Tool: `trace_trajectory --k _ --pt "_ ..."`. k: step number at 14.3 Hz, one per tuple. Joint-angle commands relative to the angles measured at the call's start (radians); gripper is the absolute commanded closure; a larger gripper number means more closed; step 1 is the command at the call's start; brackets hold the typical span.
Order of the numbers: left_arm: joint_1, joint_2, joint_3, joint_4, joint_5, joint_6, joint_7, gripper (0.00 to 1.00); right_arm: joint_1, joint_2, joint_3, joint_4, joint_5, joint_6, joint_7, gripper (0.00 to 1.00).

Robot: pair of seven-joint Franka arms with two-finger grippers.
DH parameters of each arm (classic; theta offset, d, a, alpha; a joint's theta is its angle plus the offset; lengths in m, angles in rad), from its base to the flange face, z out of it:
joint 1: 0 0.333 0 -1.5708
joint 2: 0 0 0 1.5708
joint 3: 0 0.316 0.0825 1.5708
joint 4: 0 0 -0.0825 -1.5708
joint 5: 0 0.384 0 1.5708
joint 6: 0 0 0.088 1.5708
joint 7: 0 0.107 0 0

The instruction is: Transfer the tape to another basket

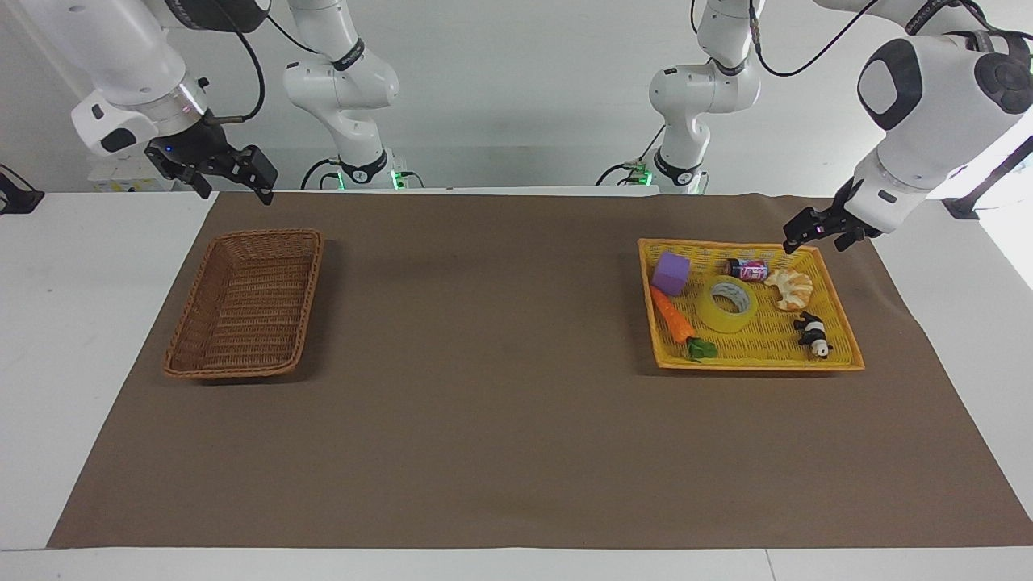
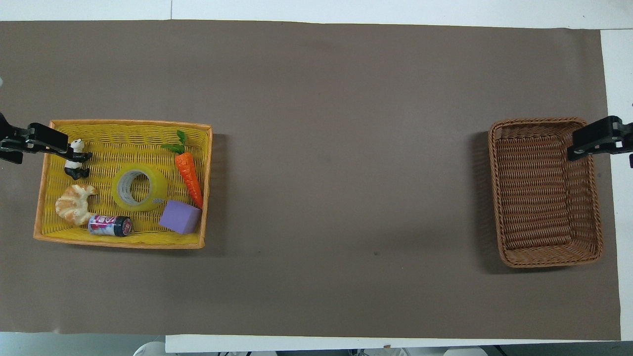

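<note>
Two containers stand on the brown mat (image 1: 484,420) that covers the bench (image 1: 64,323), one at each arm's end.

1. Yellow tray (image 1: 750,357) (image 2: 123,128), at the left arm's end. The left pincer (image 1: 813,234) (image 2: 29,143) hangs over the tray's outer end, by the panda figure, jaws spread apart, holding nothing. Contents:
 - the tape (image 1: 726,304) (image 2: 139,188), lying flat on the tray floor near the middle, apart from the left pincer and nearer the robots than it;
 - a small bottle (image 1: 747,269) (image 2: 110,225), on its side, farther from the left pincer than the panda figure is;
 - a croissant (image 1: 790,288) (image 2: 75,203), beside the bottle;
 - a panda figure (image 1: 813,333) (image 2: 75,159), at the tray's edge away from the robots;
 - a purple block (image 1: 671,272) (image 2: 180,216) and a toy carrot (image 1: 676,321) (image 2: 188,170), along the tray side that faces the bench middle.

2. Brown wicker basket (image 1: 242,303) (image 2: 544,190), at the right arm's end, with nothing inside. The right pincer (image 1: 234,171) (image 2: 598,141) is raised over the mat's edge by the basket's end away from the robots, jaws spread apart, holding nothing.

Surface: white bench top shows around the mat on every side. Room: a plain white wall rises past both arm bases.
</note>
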Motion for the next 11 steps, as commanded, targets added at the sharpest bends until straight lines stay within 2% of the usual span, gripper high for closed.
trace_trajectory --k 1,6,11 --pt "0.003 -0.122 -0.006 -0.297 -0.005 0.220 0.001 0.00 -0.001 -0.024 -0.001 -0.028 0.007 0.002 -0.019 0.00" --pt "-0.013 -0.085 -0.007 -0.497 -0.005 0.466 -0.006 0.00 -0.001 -0.024 -0.001 -0.028 0.007 0.002 -0.019 0.00" --pt "-0.045 -0.059 -0.007 -0.525 -0.005 0.485 -0.020 0.00 -0.001 -0.024 -0.001 -0.028 0.007 0.002 -0.019 0.00"
